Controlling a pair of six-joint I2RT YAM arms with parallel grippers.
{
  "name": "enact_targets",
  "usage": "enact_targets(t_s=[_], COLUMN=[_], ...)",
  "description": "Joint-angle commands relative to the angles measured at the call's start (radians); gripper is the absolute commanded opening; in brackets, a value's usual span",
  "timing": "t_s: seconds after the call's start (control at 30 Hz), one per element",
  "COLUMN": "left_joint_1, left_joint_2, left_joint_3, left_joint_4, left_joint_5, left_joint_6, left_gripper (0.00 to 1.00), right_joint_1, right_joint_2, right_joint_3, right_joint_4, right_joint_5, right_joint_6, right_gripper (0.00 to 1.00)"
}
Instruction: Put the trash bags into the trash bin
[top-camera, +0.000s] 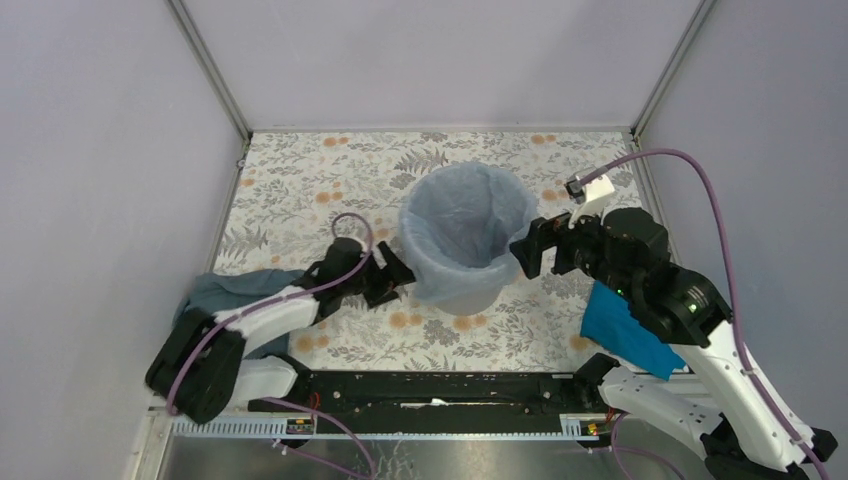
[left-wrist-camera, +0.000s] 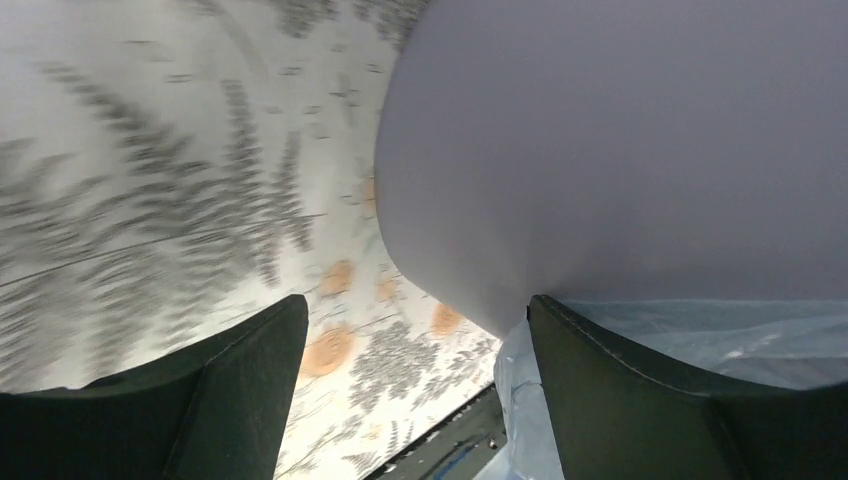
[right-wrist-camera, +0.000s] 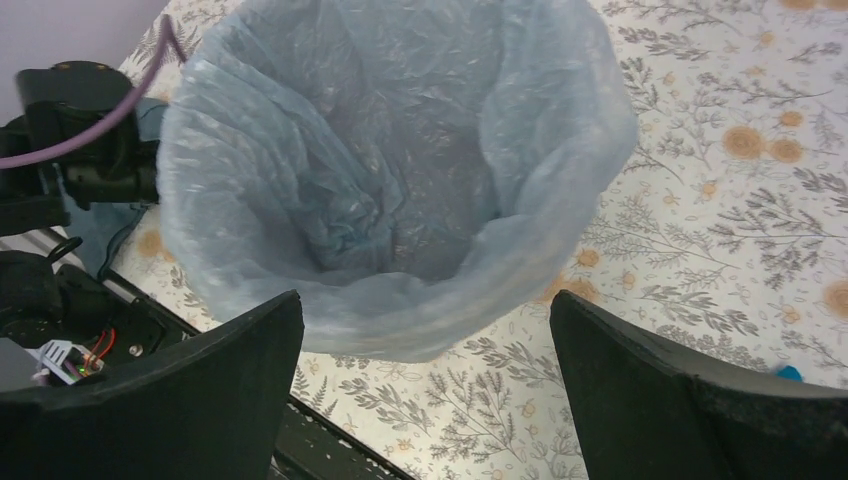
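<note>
A pale-blue trash bag (right-wrist-camera: 400, 150) already lined the trash bin (left-wrist-camera: 620, 150); left pincer (top-camera: 400, 280) and right pincer (top-camera: 528, 255), both spread, probably needed only to smooth the hem.

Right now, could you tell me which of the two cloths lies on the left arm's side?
The crumpled dark teal-grey cloth, partly hidden by the left arm; the bright blue cloth lies beside the right arm instead.

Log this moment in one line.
trash bag lining trash bin, edge folded over rim | left hand open, low at bin's left wall | right hand open, at bin's right rim | neither holds anything
</note>
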Motion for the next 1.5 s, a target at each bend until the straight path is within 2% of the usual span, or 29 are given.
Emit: enact_targets(t_s=[0.0, 0.27, 0.47, 0.57, 0.73, 0.83, 0.9, 1.03, 1.13, 1.33, 1.47], left_joint_1=[-0.089, -0.236, -0.295, -0.306, -0.251, -0.182, -0.144, -0.149, -0.190, -0.272, -0.296], left_joint_2=[0.196, 0.581, 0.806, 0.834, 0.734, 0.714, 0.740, 0.823, 0.919, 1.141, 1.247], left_joint_3=[0.149, 0.436, 0.672, 0.720, 0.579, 0.497, 0.503, 0.635, 0.777, 1.012, 1.136], left_joint_4=[0.326, 0.507, 0.520, 0.452, 0.480, 0.584, 0.630, 0.527, 0.518, 0.703, 0.707], left_joint_5=[0.057, 0.064, 0.054, 0.048, 0.024, 0.075, 0.141, 0.151, 0.162, 0.219, 0.199], left_joint_6=[-0.067, -0.116, -0.116, -0.068, -0.054, -0.079, -0.102, -0.076, -0.097, -0.289, -0.332], left_gripper=[0.85, 0.84, 0.83, 0.83, 0.84, 0.81, 0.78, 0.73, 0.73, 0.70, 0.71], right_joint_1=[0.002, 0.003, 0.002, 0.002, 0.003, 0.003, 0.002, 0.002, 0.003, 0.002, 0.003], right_joint_2=[-0.036, -0.073, -0.090, -0.096, -0.111, -0.123, -0.134, -0.144, -0.151, -0.146, -0.153], right_joint_3=[0.001, 0.011, 0.007, 0.005, 0.006, 0.004, -0.002, -0.009, -0.002, 0.030, 0.029], right_joint_4=[-0.016, -0.058, -0.071, -0.074, -0.084, -0.085, -0.081, -0.080, -0.084, -0.092, -0.094], right_joint_5=[0.043, 0.066, 0.060, 0.060, 0.084, 0.094, 0.096, 0.099, 0.102, 0.099, 0.100], right_joint_6=[-0.034, -0.022, -0.006, -0.007, -0.021, -0.025, -0.023, -0.017, -0.012, -0.002, 0.012], right_gripper=[1.00, 1.00, 1.00, 1.00, 1.00, 1.00, 1.00, 1.00, 1.00, 1.00, 1.00])
